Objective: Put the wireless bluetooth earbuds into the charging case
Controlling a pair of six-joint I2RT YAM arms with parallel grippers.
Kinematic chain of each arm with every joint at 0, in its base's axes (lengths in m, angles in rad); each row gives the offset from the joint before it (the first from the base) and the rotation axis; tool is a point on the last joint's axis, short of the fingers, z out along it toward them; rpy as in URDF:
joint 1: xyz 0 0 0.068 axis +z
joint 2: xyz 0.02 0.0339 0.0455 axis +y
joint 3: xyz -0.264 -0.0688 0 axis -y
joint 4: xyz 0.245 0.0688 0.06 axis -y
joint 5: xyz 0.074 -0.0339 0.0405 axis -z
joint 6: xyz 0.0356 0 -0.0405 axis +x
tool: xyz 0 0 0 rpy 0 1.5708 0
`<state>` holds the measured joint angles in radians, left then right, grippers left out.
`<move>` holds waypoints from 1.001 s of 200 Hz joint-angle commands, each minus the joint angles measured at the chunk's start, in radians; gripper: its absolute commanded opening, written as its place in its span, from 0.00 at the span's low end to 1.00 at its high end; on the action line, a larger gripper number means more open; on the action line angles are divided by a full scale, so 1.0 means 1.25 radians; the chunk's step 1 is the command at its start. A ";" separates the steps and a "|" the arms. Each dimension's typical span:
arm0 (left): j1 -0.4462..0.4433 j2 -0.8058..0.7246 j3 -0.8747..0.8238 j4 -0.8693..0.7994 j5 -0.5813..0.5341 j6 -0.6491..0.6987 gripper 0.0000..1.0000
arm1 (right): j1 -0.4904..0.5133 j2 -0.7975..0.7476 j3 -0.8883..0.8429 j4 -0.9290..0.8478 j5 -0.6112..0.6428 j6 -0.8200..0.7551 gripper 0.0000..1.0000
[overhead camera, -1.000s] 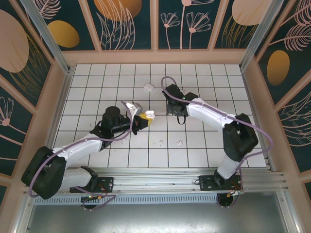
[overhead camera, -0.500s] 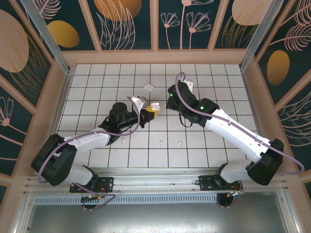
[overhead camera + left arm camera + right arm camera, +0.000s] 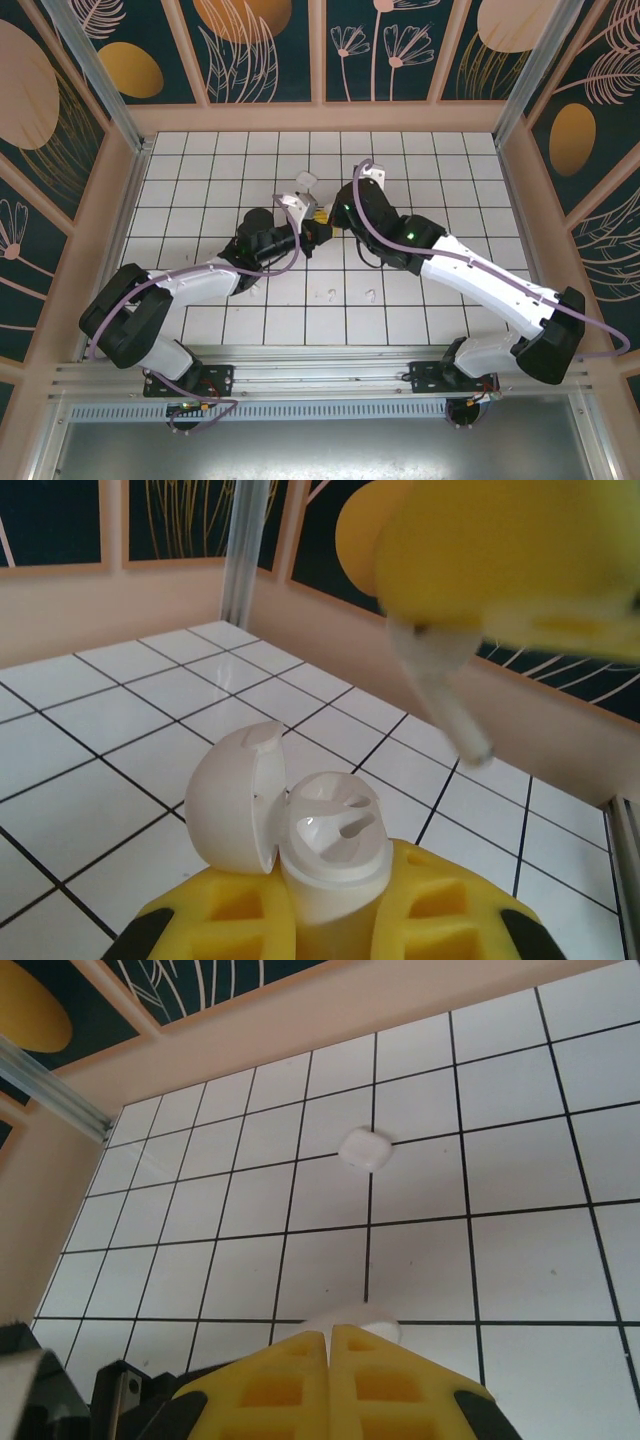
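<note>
A small white rounded plastic charging case (image 3: pixel 320 830), its lid open, looks smooth and softly glossy, while the yellow plastic fingers (image 3: pixel 470 885) of the left gripper (image 3: pixel 330 920) around it are matt with moulded recesses. Above it, a tiny white plastic earbud (image 3: pixel 437 685) has a smooth, faintly shiny stem. The white square-tiled floor (image 3: pixel 80 770) is smooth with a soft sheen, and the silver metal frame post (image 3: pixel 245 550) looks dull and satiny.
</note>
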<state>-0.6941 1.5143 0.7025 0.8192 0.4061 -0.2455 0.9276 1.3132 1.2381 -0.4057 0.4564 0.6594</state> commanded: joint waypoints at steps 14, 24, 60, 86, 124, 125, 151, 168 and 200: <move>-0.003 0.003 0.029 0.047 0.005 -0.027 0.00 | 0.009 -0.035 -0.045 0.089 0.016 -0.032 0.03; -0.003 0.003 0.033 0.047 0.007 -0.027 0.00 | 0.009 -0.033 -0.047 0.095 0.013 -0.040 0.03; -0.003 0.008 0.033 0.044 0.015 -0.031 0.00 | 0.012 -0.040 -0.054 0.125 0.013 -0.063 0.03; -0.003 0.015 0.033 0.044 0.026 -0.037 0.00 | 0.015 -0.046 -0.061 0.152 0.022 -0.090 0.03; -0.003 0.009 0.033 0.045 0.038 -0.045 0.00 | 0.015 -0.041 -0.065 0.176 0.038 -0.150 0.03; -0.003 0.009 0.033 0.045 0.038 -0.046 0.00 | 0.015 -0.041 -0.066 0.177 0.038 -0.151 0.03; -0.003 0.001 0.035 0.042 0.041 -0.048 0.00 | 0.016 -0.035 -0.067 0.180 0.037 -0.169 0.04; -0.003 0.000 0.039 0.039 0.048 -0.052 0.00 | 0.015 -0.031 -0.075 0.183 0.032 -0.172 0.04; -0.002 -0.005 0.045 0.039 0.050 -0.062 0.00 | 0.016 -0.028 -0.085 0.183 0.013 -0.165 0.03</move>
<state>-0.6941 1.5253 0.7242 0.8314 0.4450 -0.2996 0.9398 1.2797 1.1492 -0.2062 0.4774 0.4690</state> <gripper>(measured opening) 0.122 0.054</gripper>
